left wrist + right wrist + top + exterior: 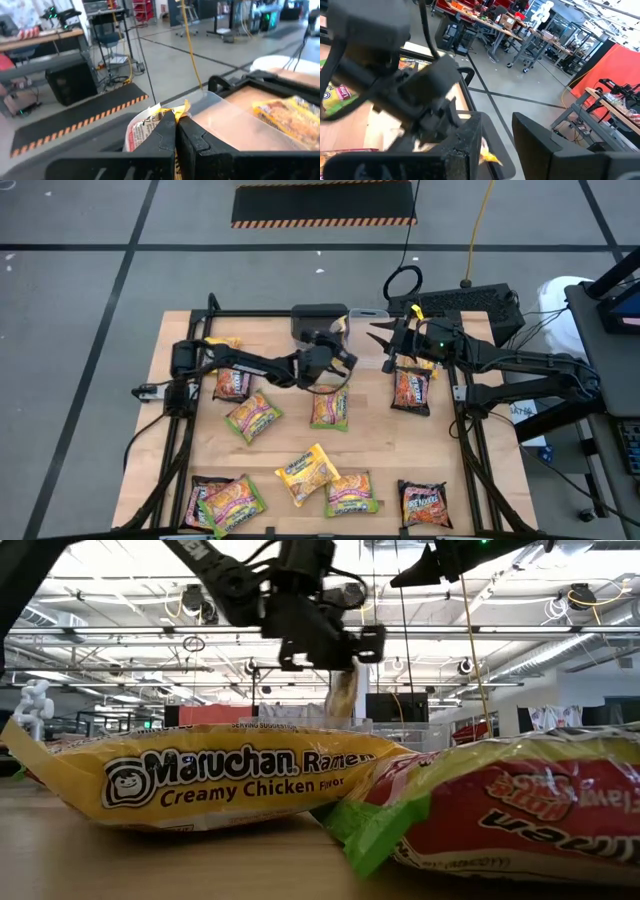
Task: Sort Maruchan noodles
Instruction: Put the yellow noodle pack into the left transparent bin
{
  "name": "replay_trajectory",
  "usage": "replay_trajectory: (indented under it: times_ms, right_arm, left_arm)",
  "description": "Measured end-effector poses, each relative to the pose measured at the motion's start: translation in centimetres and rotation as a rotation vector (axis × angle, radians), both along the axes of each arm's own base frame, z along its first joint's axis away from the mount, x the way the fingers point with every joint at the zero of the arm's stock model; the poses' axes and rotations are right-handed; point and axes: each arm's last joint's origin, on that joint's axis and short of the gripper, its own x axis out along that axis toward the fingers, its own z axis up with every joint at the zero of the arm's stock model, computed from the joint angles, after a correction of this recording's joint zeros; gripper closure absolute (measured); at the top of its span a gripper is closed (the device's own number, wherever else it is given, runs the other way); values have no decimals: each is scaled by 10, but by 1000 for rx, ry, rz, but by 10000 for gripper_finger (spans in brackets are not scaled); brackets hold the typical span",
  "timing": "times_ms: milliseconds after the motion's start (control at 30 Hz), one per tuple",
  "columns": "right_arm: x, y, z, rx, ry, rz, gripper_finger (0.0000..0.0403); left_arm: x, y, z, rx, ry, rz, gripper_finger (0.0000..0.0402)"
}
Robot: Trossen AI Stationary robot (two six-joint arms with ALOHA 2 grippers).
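1. Our left gripper [338, 360] is clamped on a yellow packet [167, 112], lifted clear of the table [290, 435] so it can travel toward the clear tub [225, 120].
2. Our right gripper [383, 340] hangs near that tub with its fingers apart and empty, waiting its turn.
3. The other Maruchan noodles [305, 470] lie scattered flat across the wood, awaiting sorting.

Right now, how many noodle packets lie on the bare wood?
11: six packets mid-table and above, five along the overhead view's bottom. More may be hidden under the arms.
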Motion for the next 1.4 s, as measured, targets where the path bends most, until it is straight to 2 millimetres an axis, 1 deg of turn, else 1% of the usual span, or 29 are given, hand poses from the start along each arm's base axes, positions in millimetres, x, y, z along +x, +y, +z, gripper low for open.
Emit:
replay_trajectory:
  times_ms: [167, 400, 700, 1067, 1200, 1400]
  right_arm:
    - [0, 0, 0, 0, -1, 2, 298]
    - [0, 0, 0, -1, 0, 2, 298]
    - [0, 0, 0, -1, 0, 3, 298]
    - [0, 0, 0, -2, 0, 3, 298]
    - [0, 0, 0, -2, 0, 3, 298]
    - [0, 0, 0, -2, 0, 3, 298]
  left_arm:
    - [14, -4, -6, 3, 76, -28, 401]
    - [13, -8, -12, 15, 183, -50, 401]
    - [14, -22, -13, 52, 250, -98, 401]
    - [19, -47, -14, 90, 316, -317, 401]
    - [19, -49, -17, 79, 337, -347, 401]
    - [16, -47, -22, 40, 373, -337, 401]
